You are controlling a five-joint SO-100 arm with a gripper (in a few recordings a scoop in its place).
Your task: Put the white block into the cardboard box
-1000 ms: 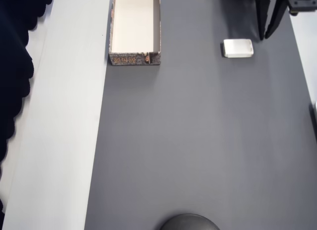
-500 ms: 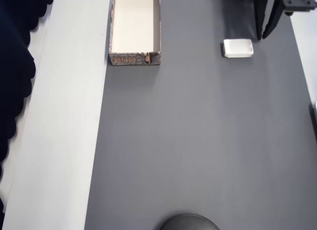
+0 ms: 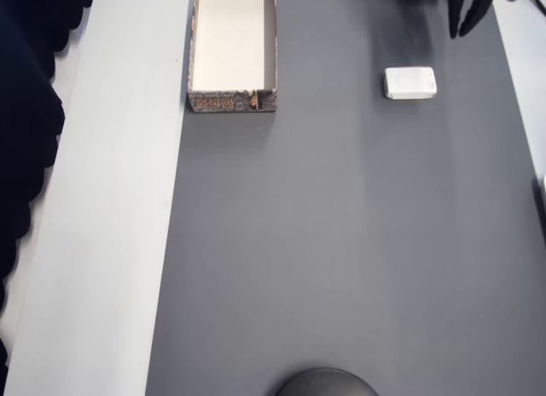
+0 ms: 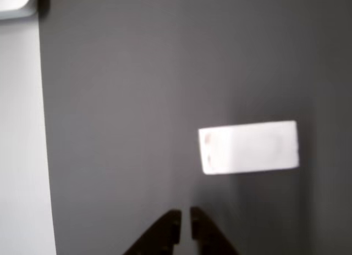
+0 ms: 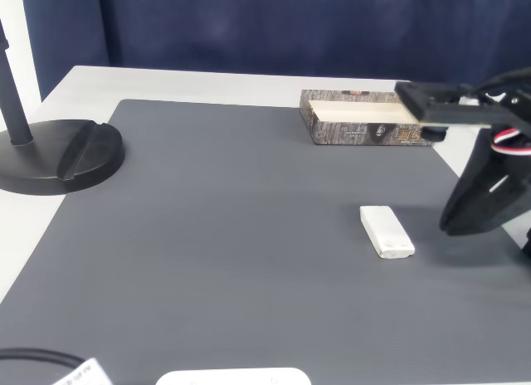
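Observation:
The white block [image 3: 410, 83] lies flat on the dark grey mat, to the right of the cardboard box [image 3: 232, 100] in the overhead view. The box stands open at the mat's top left, cream inside with nothing in it. My gripper [image 3: 461, 29] hangs at the top right edge, beyond the block and apart from it. In the wrist view the black fingertips [image 4: 174, 226] meet with only a sliver between them, and the white block [image 4: 250, 147] lies ahead and to the right. From the fixed view, the gripper [image 5: 455, 223] sits right of the block [image 5: 387, 231], with the box [image 5: 369, 133] behind.
A black round stand base [image 5: 60, 157] sits on the mat's left side in the fixed view and shows at the bottom edge from overhead [image 3: 327, 384]. A white table strip [image 3: 111, 208] borders the mat. A white object [image 5: 232, 377] lies at the near edge.
The gripper has drawn back toward the top edge of the overhead view, farther from the white block. The block and the box have not moved.

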